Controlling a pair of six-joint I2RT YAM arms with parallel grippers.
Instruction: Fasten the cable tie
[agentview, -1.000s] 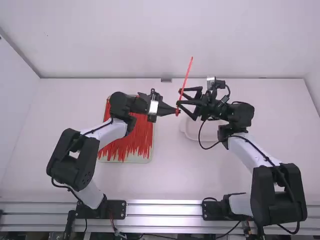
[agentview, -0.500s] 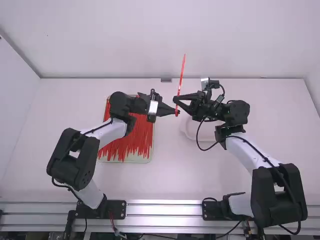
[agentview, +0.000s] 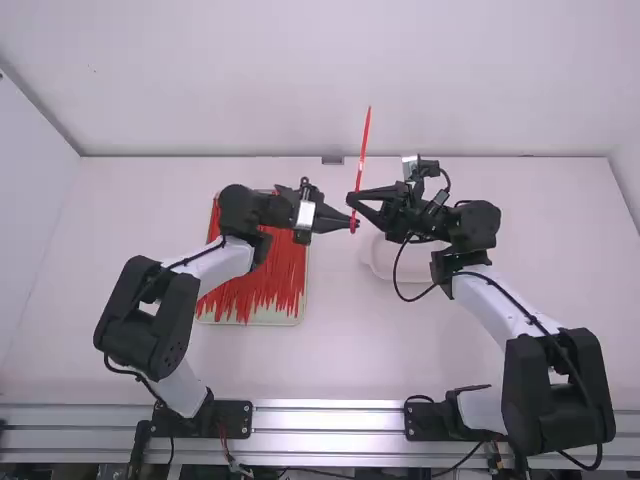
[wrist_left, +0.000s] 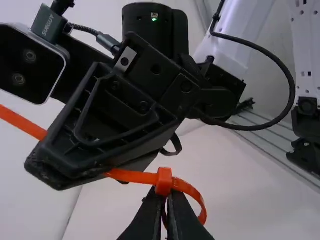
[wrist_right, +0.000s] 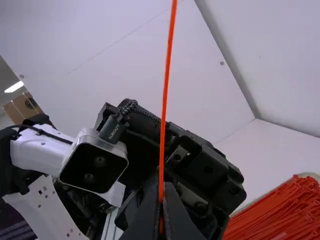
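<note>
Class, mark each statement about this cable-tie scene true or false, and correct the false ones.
1. Both the left gripper and the right gripper pinch the cable tie. True.
2. The tie's free end points down at the table. False: the tail stands upward.
3. A tray under the left arm holds spare red ties. True.
4. The right gripper is open. False: it is shut on the cable tie.

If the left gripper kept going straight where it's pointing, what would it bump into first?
Most likely the right gripper, which sits just ahead of the left gripper. Both pinch the same red cable tie, so barely any gap shows.
</note>
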